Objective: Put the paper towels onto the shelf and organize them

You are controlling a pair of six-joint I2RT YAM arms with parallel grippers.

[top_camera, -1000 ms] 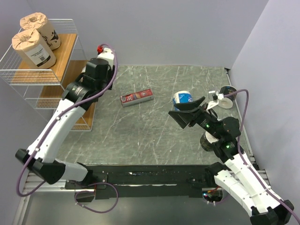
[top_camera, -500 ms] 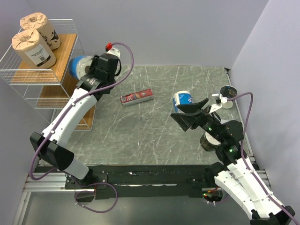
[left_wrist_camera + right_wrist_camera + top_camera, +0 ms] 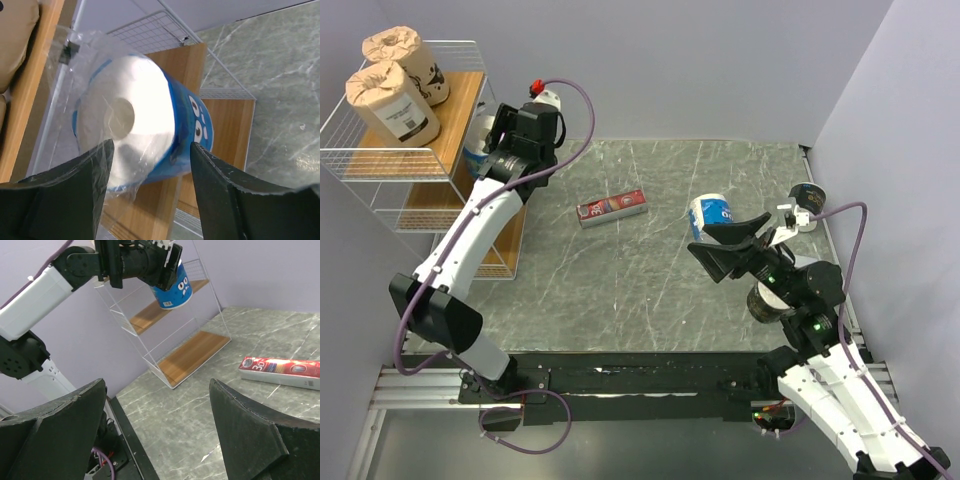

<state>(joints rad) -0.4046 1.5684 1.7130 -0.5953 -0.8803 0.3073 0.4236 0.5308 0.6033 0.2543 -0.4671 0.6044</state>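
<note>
- A grey marbled table (image 3: 650, 290) between plain lilac walls (image 3: 720, 60).
- At far left, a white wire shelf (image 3: 380, 190) with wooden boards; two brown rolls (image 3: 395, 95) stand on top.
- The left tool (image 3: 150, 146) opens around a plastic-wrapped blue-and-white roll (image 3: 135, 115) at the shelf's edge.
- The right tool (image 3: 157, 385) gapes wide, empty.

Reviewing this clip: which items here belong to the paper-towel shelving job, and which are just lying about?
Job: shelf; near kraft roll and far kraft roll on its top board; raised blue-and-white roll beside the shelf; loose blue-and-white roll; far dark roll; near dark roll, partly hidden.
Lying about: red box.
</note>
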